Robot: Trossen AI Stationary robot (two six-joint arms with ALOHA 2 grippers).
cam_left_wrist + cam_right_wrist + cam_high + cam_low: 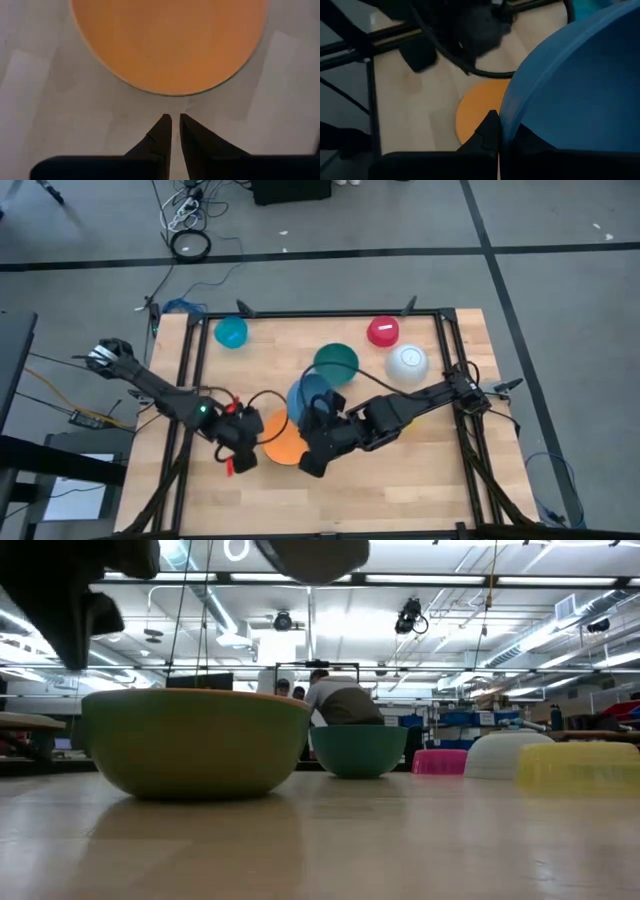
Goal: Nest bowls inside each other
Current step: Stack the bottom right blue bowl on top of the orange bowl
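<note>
The orange bowl (283,442) lies partly hidden under the right gripper (318,432) and the blue bowl (308,397), its rim cut off in the left wrist view, while the yellow bowl (578,765) is hidden beneath the right arm overhead.

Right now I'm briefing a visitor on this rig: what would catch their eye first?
The blue bowl, pinched by its rim in the right gripper and held tilted above the table's middle. Beneath it sits the big orange bowl, with the left gripper just beside it, holding nothing. Smaller bowls are scattered along the far side.
</note>
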